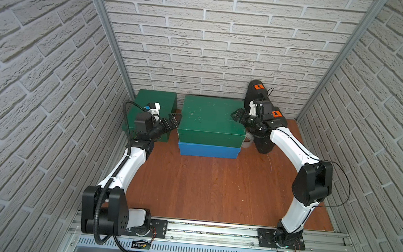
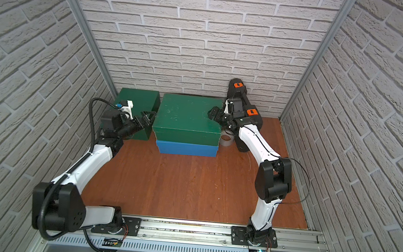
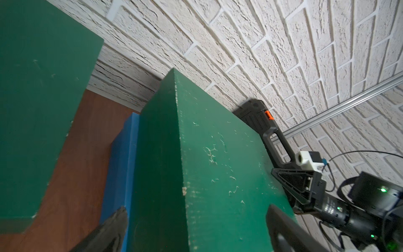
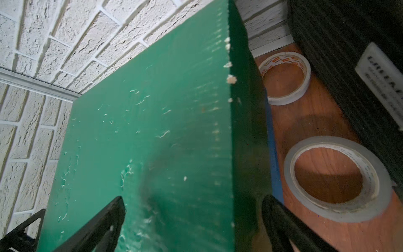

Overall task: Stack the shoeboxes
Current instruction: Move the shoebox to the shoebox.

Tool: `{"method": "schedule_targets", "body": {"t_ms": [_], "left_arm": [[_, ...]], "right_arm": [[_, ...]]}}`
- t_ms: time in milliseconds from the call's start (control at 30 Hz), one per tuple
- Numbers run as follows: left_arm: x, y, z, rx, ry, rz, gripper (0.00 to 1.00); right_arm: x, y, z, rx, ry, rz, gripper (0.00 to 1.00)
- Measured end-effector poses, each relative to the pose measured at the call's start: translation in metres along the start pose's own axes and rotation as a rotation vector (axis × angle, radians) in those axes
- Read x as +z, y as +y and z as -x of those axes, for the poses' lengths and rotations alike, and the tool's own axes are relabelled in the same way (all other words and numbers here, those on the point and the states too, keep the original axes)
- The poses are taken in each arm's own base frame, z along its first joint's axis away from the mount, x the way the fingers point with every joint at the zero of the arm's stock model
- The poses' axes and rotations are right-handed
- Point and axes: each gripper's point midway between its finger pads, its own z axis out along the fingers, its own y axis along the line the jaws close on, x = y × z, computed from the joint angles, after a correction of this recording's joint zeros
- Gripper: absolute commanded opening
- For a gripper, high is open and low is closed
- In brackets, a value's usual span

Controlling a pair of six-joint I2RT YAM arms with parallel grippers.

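Note:
A dark green shoebox point(image 1: 208, 117) lies on a blue shoebox point(image 1: 208, 150) at the back middle. A second green shoebox point(image 1: 157, 101) stands apart at the back left. My left gripper point(image 1: 173, 120) is open at the stacked green box's left edge. In the left wrist view that green box point(image 3: 218, 163) has its corner edge between the spread fingers point(image 3: 113, 227), with the blue box point(image 3: 122, 163) below. My right gripper point(image 1: 237, 116) is open at the same box's right edge, one finger point(image 4: 109, 218) over the lid point(image 4: 152, 131) and the other beside the wall.
A black case point(image 1: 264, 141) with orange latches leans at the back right, close behind my right wrist. Two tape rolls point(image 4: 285, 78) point(image 4: 333, 179) lie on the wooden floor between the case and the stack. Brick walls close in on three sides.

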Motion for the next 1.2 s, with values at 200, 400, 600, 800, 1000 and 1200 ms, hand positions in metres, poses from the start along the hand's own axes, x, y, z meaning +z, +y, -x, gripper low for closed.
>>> {"method": "schedule_targets", "body": {"t_ms": [200, 400, 600, 800, 1000, 1200], "left_arm": [[0.026, 0.011, -0.008, -0.058, 0.052, -0.035, 0.98], [0.039, 0.002, -0.018, -0.073, 0.086, -0.086, 0.98], [0.043, -0.005, -0.024, -0.074, 0.1, -0.101, 0.98], [0.044, -0.009, -0.028, -0.073, 0.11, -0.109, 0.98], [0.04, -0.011, -0.03, -0.065, 0.105, -0.106, 0.98], [0.031, -0.006, -0.02, -0.058, 0.078, -0.078, 0.98]], "right_arm": [[0.017, 0.002, 0.007, 0.008, 0.026, 0.037, 0.99], [0.02, 0.002, 0.012, 0.011, 0.026, 0.046, 0.99], [0.018, -0.005, 0.015, 0.019, 0.017, 0.038, 0.99], [0.001, -0.011, -0.001, 0.039, 0.022, 0.039, 0.99], [-0.016, -0.006, -0.009, 0.041, 0.021, 0.057, 0.99], [-0.023, -0.004, -0.001, 0.035, 0.0, 0.039, 0.99]]}}
